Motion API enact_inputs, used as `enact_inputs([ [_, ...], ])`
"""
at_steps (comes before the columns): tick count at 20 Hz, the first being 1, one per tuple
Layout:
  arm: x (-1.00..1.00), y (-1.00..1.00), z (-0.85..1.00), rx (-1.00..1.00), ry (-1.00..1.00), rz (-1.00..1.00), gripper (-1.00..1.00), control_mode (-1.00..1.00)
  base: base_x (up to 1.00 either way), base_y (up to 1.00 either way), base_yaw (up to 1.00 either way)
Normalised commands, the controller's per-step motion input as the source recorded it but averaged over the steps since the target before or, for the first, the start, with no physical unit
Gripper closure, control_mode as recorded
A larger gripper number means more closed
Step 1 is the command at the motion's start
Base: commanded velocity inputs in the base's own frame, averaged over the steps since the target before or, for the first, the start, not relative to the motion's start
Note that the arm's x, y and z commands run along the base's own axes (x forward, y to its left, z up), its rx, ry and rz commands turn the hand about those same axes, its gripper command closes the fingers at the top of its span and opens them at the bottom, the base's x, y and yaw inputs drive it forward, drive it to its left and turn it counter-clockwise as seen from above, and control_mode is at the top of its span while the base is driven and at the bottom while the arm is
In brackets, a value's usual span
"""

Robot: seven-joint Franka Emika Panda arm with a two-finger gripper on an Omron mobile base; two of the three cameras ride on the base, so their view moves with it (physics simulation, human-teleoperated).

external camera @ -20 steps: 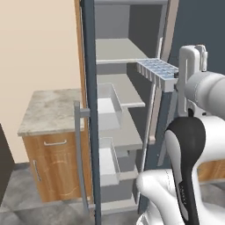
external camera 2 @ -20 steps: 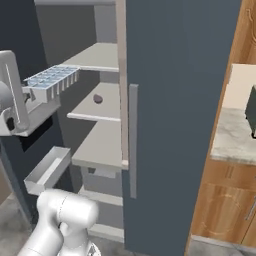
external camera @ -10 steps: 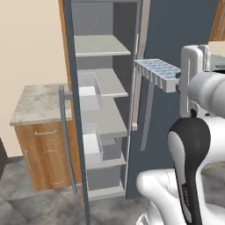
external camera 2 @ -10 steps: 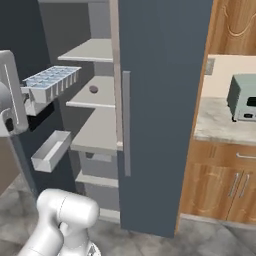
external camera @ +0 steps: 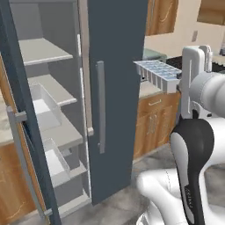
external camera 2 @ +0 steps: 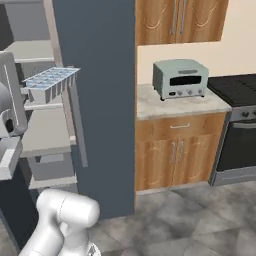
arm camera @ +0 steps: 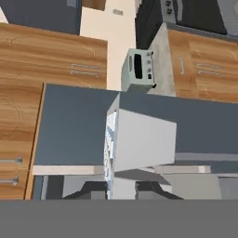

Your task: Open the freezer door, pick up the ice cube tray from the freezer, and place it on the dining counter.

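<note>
Ice cube tray (external camera: 159, 74) clamped in the jaws by one end, level, in mid-air outside the freezer (external camera: 52, 110), in front of its closed neighbour door (external camera: 115, 88); freezer door (external camera: 22, 114) open.

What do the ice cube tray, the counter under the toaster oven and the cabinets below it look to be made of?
Ice cube tray: likely plastic, matte white rim with pale blue cells. Counter under the toaster oven: stone-like, mottled grey-beige marbling, dull finish. Cabinets: wood, warm orange-brown with visible grain, with thin metal-looking bar handles. All rendered, so the looks are only suggestive.
</note>
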Motion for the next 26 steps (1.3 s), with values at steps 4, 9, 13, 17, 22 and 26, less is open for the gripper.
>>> enact_inputs([
  [4,0.00,0.00,0.00,0.00,0.00,0.00,1.00,1.00,-0.12,0.00,-0.78],
  [9,0.00,0.00,0.00,0.00,0.00,0.00,1.00,1.00,-0.06,0.00,-0.81],
  [13,0.00,0.00,0.00,0.00,0.00,0.00,1.00,1.00,-0.04,0.00,-0.80],
  [17,0.00,0.00,0.00,0.00,0.00,0.00,1.00,1.00,-0.04,0.00,-0.79],
  [22,0.00,0.00,0.00,0.00,0.00,0.00,1.00,1.00,0.00,0.00,-0.78],
  [26,0.00,0.00,0.00,0.00,0.00,0.00,1.00,1.00,0.00,0.00,-0.77],
])
